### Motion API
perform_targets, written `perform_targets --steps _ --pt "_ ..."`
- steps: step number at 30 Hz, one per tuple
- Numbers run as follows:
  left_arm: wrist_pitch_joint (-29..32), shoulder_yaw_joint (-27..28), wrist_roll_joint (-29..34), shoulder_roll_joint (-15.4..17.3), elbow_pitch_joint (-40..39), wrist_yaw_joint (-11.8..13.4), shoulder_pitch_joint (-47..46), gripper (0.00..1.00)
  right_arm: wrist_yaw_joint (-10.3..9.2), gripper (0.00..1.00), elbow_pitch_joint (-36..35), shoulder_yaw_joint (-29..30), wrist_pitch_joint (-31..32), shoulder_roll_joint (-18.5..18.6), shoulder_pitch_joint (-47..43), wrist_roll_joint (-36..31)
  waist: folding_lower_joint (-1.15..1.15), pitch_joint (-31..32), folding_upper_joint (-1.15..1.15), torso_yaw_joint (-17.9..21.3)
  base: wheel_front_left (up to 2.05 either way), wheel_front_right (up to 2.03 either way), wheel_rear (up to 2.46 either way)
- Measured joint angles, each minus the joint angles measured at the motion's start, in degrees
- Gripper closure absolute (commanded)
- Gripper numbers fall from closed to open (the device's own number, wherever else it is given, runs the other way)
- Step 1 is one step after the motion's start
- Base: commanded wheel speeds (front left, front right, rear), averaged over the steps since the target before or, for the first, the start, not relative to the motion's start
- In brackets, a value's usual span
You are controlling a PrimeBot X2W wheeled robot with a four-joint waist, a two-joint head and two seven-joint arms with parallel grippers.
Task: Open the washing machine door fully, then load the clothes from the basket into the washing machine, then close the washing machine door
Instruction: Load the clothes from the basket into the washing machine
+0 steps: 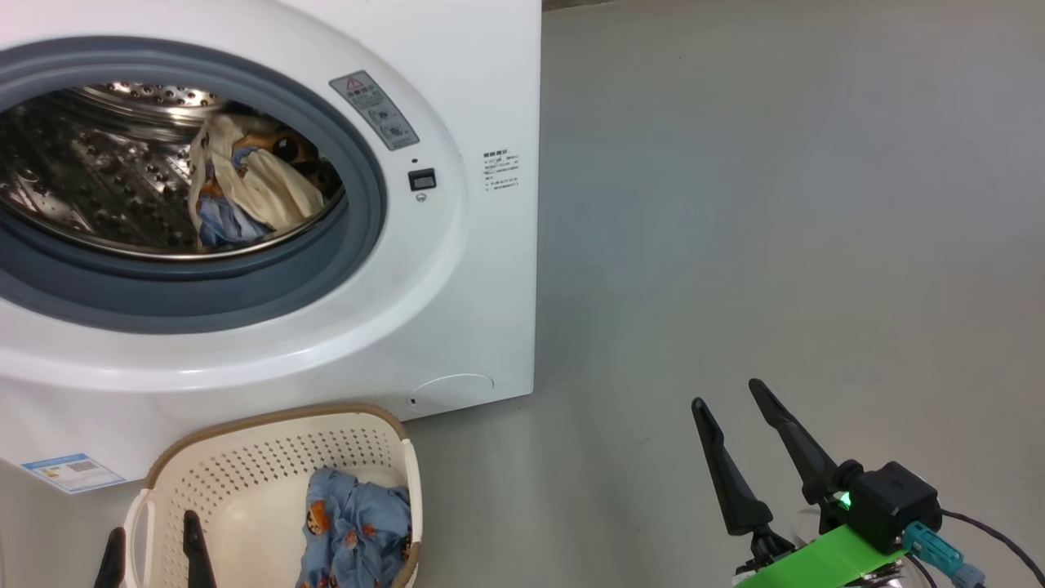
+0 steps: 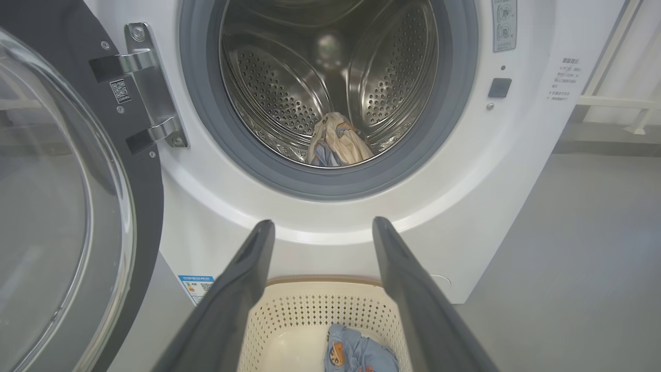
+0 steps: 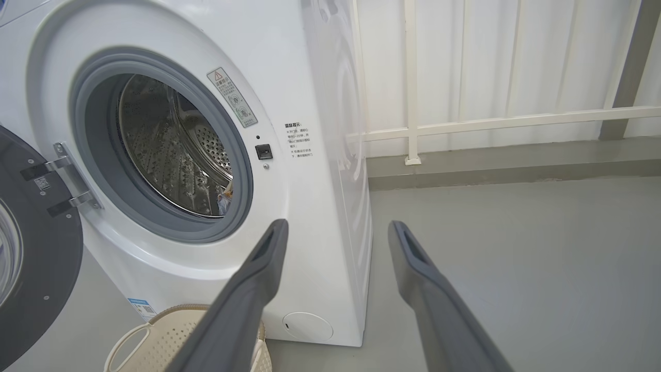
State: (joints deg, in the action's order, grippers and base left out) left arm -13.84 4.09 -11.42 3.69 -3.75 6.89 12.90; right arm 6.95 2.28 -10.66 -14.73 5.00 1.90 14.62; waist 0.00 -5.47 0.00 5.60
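Note:
The white washing machine [image 1: 457, 269] stands open, its black glass door [image 2: 57, 206] swung wide to the left on its metal hinge. A cream garment [image 1: 253, 188] lies inside the steel drum [image 2: 330, 77]. The cream basket [image 1: 237, 474] sits on the floor before the machine, holding a light blue garment with orange figures [image 1: 355, 531]. My left gripper [image 1: 155, 543] hovers open over the basket's near left rim, nothing between its fingers. Out to the right over the bare floor, my right gripper [image 1: 731, 400] is open and empty too.
Grey floor [image 1: 775, 204] stretches to the right of the machine. In the right wrist view a white railing [image 3: 490, 124] and pale wall run behind the machine's right side. The open door [image 3: 31, 248] takes up the space left of the basket [image 3: 160, 341].

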Motion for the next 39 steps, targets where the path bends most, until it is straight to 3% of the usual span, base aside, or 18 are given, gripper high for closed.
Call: perform_targets --steps 23,39 --pt "-0.4 -1.9 0.0 -0.3 -0.2 0.8 -0.6 0.00 0.00 0.00 -1.3 0.3 0.0 0.0 -0.7 -0.4 0.00 -3.2 0.00 -0.8 0.00 0.00 0.00" --pt "-0.7 -2.1 -1.1 0.9 6.1 -1.3 -15.2 0.00 0.00 0.00 -3.3 0.1 0.0 -0.3 3.5 -0.8 0.00 -15.0 0.00 -0.4 0.00 0.00 0.00"
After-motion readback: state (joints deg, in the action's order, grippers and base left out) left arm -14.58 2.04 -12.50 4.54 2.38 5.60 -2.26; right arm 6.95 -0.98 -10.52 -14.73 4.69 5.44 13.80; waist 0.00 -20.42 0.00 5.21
